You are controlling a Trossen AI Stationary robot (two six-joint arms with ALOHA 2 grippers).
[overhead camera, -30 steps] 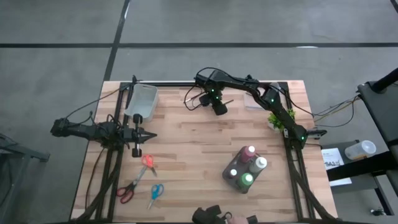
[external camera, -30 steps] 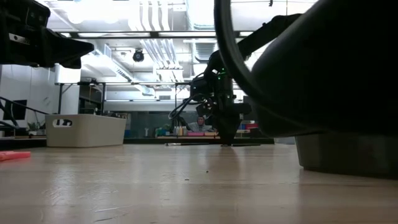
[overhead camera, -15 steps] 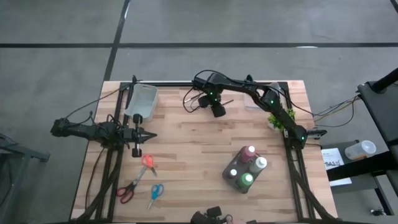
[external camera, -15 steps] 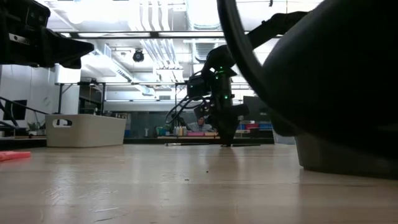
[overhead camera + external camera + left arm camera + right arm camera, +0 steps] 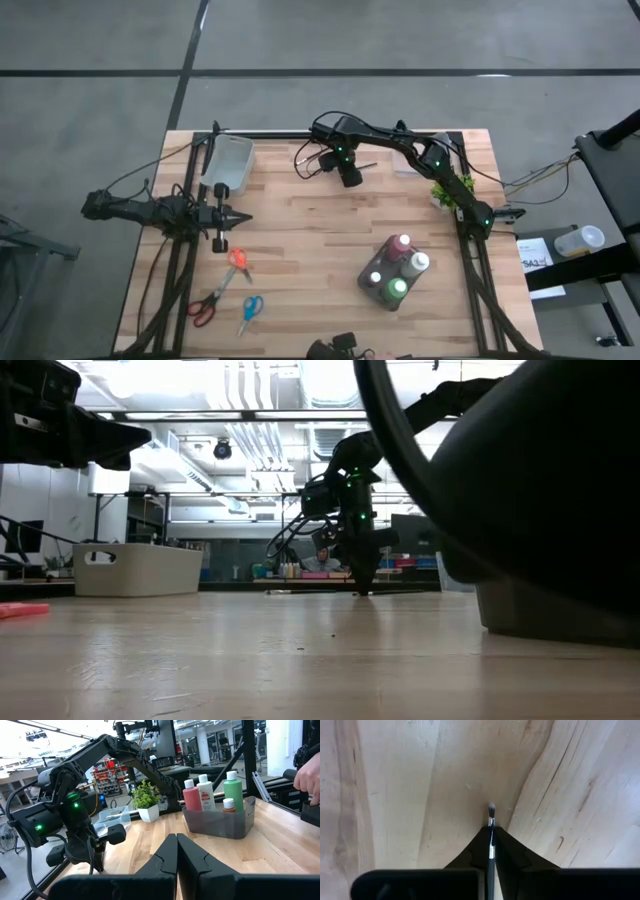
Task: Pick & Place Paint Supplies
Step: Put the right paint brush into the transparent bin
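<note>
One thin paintbrush [image 5: 491,832] lay pinched between the right gripper's [image 5: 491,831] closed fingers, low on the table [image 5: 310,235] near its far edge. The left gripper [image 5: 176,842] waited shut at the left side, empty.

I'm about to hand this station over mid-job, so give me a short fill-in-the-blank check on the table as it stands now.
1. The right gripper is shut on a thin ____.
2. The paint bottles stand together in a dark ____.
3. The left gripper is ____ and holds nothing.
4. On the table lie three pairs of ____.

Missing words: paintbrush; tray; shut; scissors
</note>
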